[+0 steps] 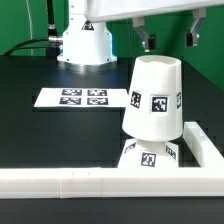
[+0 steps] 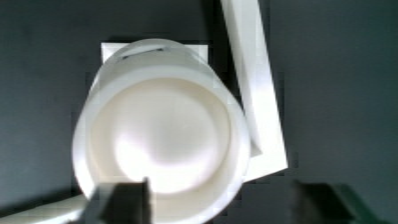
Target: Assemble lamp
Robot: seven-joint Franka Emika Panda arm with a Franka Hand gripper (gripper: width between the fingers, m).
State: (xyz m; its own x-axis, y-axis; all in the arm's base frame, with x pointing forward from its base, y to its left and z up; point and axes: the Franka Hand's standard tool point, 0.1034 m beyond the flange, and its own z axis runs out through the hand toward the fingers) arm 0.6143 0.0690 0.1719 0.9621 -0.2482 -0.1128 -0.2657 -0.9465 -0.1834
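Observation:
The cup-like white shade (image 1: pixel 155 97) stands wide end down on the blocky square base (image 1: pixel 150 156), leaning slightly, with tags on its side. The base sits in the corner of the white rail. My gripper (image 1: pixel 170 38) hangs open and empty just above the shade and touches nothing. In the wrist view the shade's open top (image 2: pixel 164 130) fills the middle, and my gripper (image 2: pixel 226 205) has one dark finger (image 2: pixel 125 200) over the shade and the other outside it to the right. The bulb is hidden.
The long white rail (image 1: pixel 90 182) runs along the table's front and turns back at the exterior view's right (image 1: pixel 205 145); it also shows in the wrist view (image 2: pixel 249 70). The marker board (image 1: pixel 85 97) lies behind the shade. The arm's white pedestal (image 1: pixel 85 42) stands at the back.

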